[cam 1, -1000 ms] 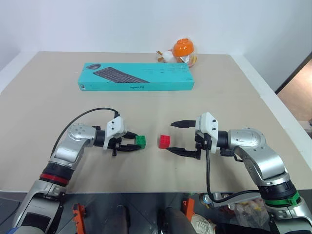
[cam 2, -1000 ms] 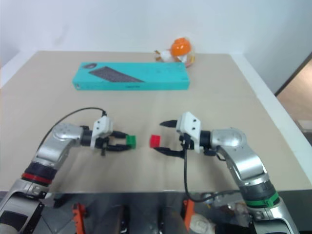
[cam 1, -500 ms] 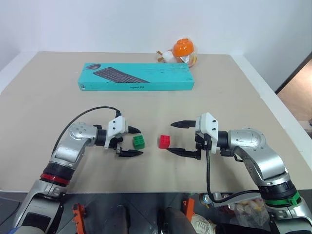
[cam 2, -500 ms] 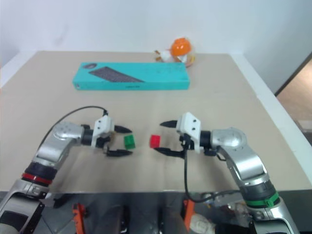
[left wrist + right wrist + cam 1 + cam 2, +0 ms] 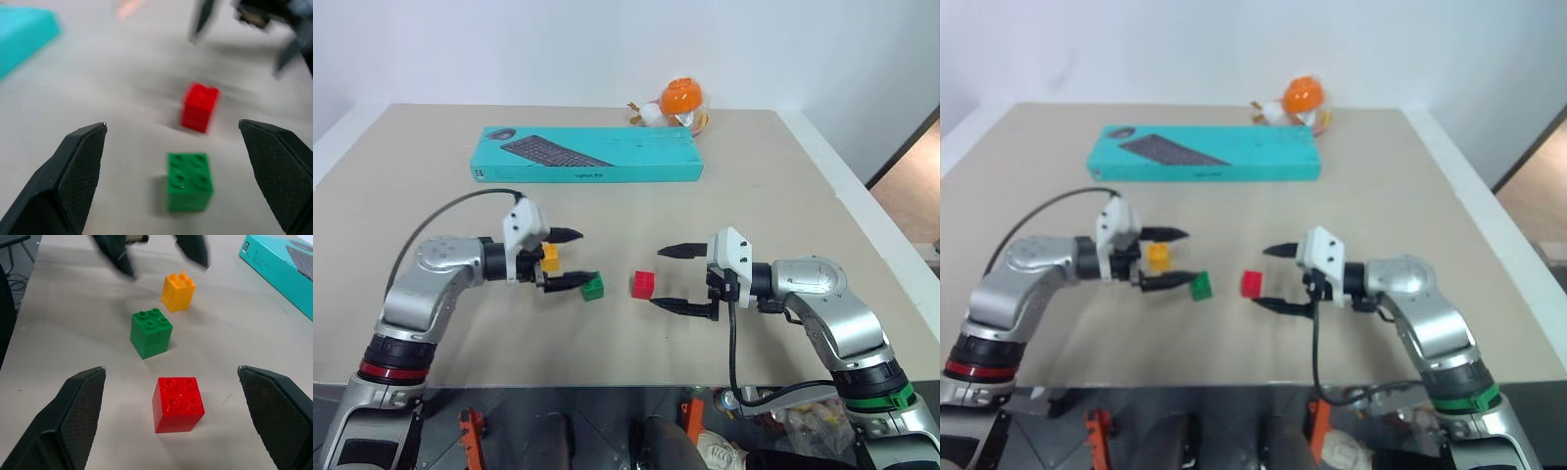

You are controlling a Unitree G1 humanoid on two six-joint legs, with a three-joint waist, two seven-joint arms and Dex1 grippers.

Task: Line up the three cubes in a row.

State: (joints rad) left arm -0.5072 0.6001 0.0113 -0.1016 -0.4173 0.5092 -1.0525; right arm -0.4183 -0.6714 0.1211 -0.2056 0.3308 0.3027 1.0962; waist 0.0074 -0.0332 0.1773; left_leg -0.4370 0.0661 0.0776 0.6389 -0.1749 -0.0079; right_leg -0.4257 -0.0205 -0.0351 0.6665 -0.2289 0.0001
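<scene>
**Both hands wide open, cubes free on the counter**

The right hand [image 5: 674, 277] is spread wide, empty, just beside the red cube [image 5: 643, 284]. The green cube [image 5: 593, 287] sits beside the red. The left hand [image 5: 572, 259] hangs released above the counter [image 5: 754, 196], touching nothing, the yellow cube [image 5: 550, 257] between its fingers in the head view. Farther back lies the teal keyboard box [image 5: 587, 153].

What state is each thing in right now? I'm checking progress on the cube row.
green cube: upright on table, free.
red cube: upright, free, beside green.
yellow cube: upright, free, set behind the green one, out of line.
left gripper: open, empty, above yellow cube.
right gripper: open, empty, by red cube.
keyboard box: flat, closed.
</scene>
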